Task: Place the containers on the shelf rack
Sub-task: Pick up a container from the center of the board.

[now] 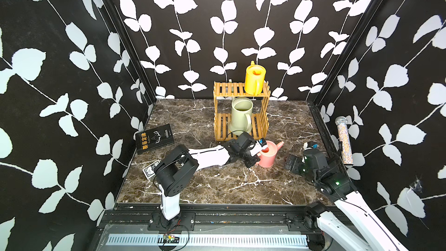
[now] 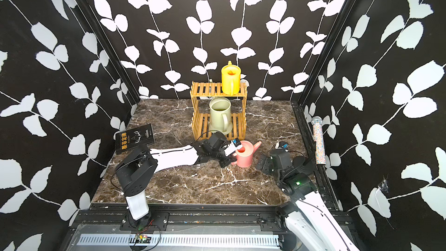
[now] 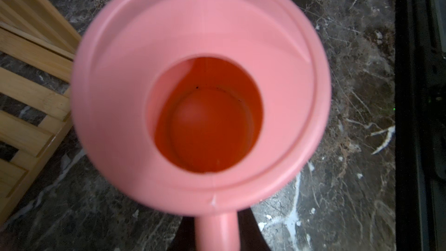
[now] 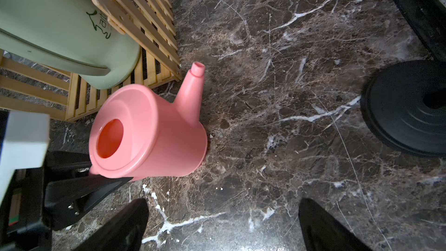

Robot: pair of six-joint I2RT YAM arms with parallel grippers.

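The pink watering can [image 1: 268, 156] [image 2: 245, 156] [image 4: 154, 131] stands upright on the marble table, just in front of the shelf rack's [image 1: 226, 89] [image 2: 205, 89] [image 3: 31, 92] right corner, spout pointing right. My left gripper [image 1: 257, 157] [image 3: 217, 237] is shut on its handle; the wrist view looks straight down into its mouth [image 3: 120, 92]. On the rack's top tier sits the yellow can [image 1: 254, 78] [image 2: 231, 78]. The pale green can [image 1: 241, 115] [image 2: 220, 115] [image 4: 55, 25] fills the lower tier. My right gripper [image 1: 288, 162] [image 4: 222, 213] hangs open right of the pink can, holding nothing.
A black book [image 1: 154, 138] lies at the table's left edge, with a small card box [image 1: 150, 169] nearer the front. A glittery microphone [image 1: 344, 140] leans on the right wall. A black round base [image 4: 405, 107] stands by the right rail.
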